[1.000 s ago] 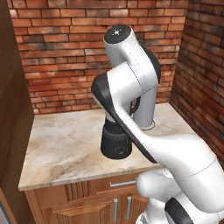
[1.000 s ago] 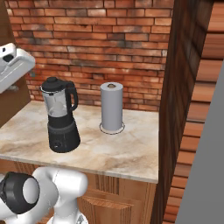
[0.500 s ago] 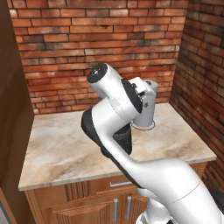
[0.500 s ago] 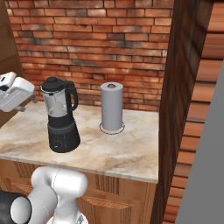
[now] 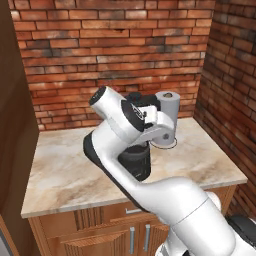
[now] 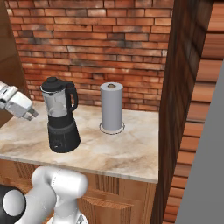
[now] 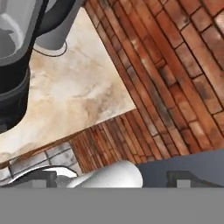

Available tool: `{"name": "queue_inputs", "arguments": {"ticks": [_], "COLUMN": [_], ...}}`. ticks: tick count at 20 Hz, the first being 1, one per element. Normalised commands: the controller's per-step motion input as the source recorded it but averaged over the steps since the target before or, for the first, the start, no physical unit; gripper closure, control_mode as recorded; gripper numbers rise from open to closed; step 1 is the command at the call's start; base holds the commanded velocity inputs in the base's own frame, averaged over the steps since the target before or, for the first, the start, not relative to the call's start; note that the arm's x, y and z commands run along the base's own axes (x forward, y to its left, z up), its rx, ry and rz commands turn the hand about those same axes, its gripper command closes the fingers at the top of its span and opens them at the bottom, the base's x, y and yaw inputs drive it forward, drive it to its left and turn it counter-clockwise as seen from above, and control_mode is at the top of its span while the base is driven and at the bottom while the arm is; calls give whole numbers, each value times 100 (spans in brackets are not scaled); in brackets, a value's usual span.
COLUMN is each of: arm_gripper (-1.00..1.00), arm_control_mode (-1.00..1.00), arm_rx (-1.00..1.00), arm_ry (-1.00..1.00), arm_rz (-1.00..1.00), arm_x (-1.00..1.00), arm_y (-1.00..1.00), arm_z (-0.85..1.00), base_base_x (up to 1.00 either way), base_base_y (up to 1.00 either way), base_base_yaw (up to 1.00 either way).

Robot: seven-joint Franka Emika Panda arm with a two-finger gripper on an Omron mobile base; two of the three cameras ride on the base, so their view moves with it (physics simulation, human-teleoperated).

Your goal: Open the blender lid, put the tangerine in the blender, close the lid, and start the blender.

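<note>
Moved: gripper (image 6: 31, 114) dropped lower | counter (image 6: 131, 151) front bare, open | blender (image 6: 60, 114) with blender lid (image 6: 54, 82) on, just beside fingers | jaws wide apart, empty

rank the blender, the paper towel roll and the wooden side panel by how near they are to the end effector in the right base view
1. blender, just right of the end effector.
2. paper towel roll, further right, nearer the brick wall.
3. wooden side panel, at the counter's left end.

The blender (image 6: 60, 116) stands upright on the table (image 6: 122, 151), clear jar on its rounded black base, with the black blender lid (image 6: 54, 83) seated on top.
</note>
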Motion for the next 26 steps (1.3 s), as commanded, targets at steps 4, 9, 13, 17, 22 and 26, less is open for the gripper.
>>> {"name": "queue_inputs", "arguments": {"ticks": [4,9,13,17,22,26], "arm_gripper": [-100,-100,-100,-100,-100,-100], "arm_control_mode": [-100,-100,-100,-100,-100,-100], "arm_rx": [-1,-5,-3,0,0,0], "arm_ry": [-40,-57,-56,-41,-29,-19], "arm_rz": [-31,-27,-21,-11,-14,-17], "arm_x": [-22,-22,-9,0,1,2], "arm_y": [0,1,0,0,0,0], "arm_z": [-56,-65,-42,-8,0,-1], "base_base_x": [0,0,0,0,0,0], "base_base_y": [0,0,0,0,0,0], "base_base_yaw": [0,0,0,0,0,0]}}
